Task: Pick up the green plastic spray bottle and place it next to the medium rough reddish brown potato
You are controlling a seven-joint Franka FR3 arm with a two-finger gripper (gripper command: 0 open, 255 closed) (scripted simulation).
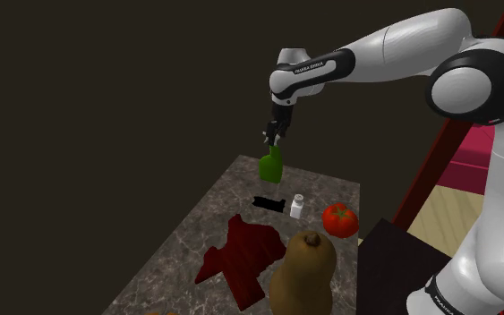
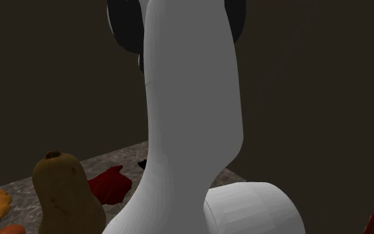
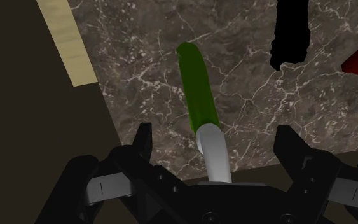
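Pincer (image 3: 214, 135) spread wide, I am hovering over the green spray bottle (image 3: 196, 89) standing by the counter's (image 3: 145, 76) far corner, its pale neck between my fingers (image 3: 140, 149) untouched, and I am judging that lowering and squeezing comes next.

Veined marble table (image 3: 139, 76), smooth green bottle (image 3: 196, 86)

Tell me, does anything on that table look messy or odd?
Mostly tidy. The red cloth lies crumpled beside the squash, and the green bottle stands near the far corner of the table, under the open tool.
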